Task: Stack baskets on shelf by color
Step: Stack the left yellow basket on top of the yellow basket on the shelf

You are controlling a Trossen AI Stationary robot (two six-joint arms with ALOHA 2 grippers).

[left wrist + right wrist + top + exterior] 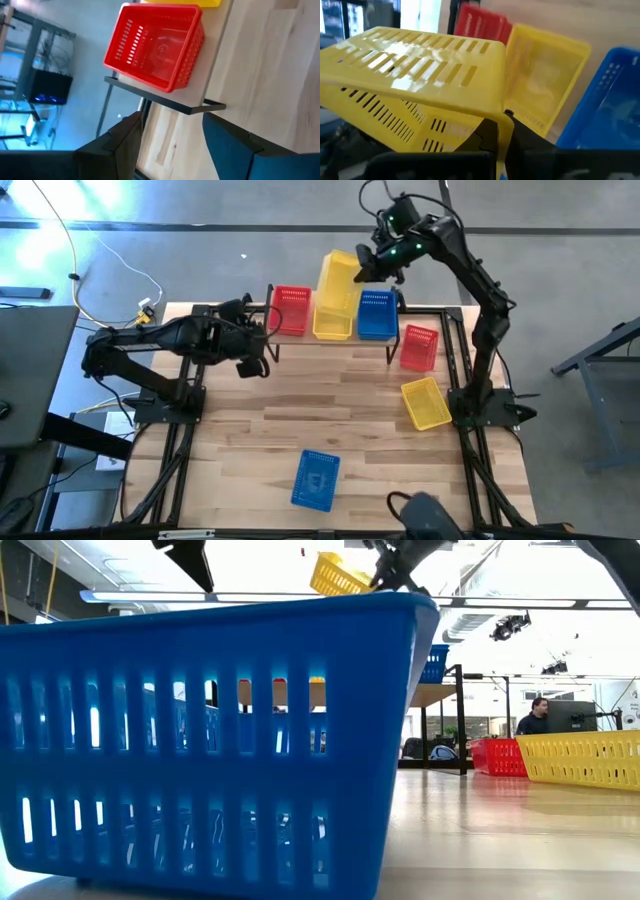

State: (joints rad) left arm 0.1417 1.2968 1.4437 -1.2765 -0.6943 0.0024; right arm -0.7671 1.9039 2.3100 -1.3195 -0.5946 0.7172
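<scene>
Yellow basket point(338, 278) hangs tilted above the shelf point(300, 338), pinched by the raised right end effector point(366, 268).

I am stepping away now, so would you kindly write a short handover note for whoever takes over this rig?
Right pincer: shut on a yellow basket, held tilted in the air above the shelf.
Left pincer: open, empty, near the shelf's left end.
On shelf: red basket, yellow one, blue one, side by side.
On table: second red basket, another yellow, another blue.
Done: one basket of each colour placed.
Left: lower the held yellow onto the shelf's yellow, then stack the three table baskets by colour.
</scene>
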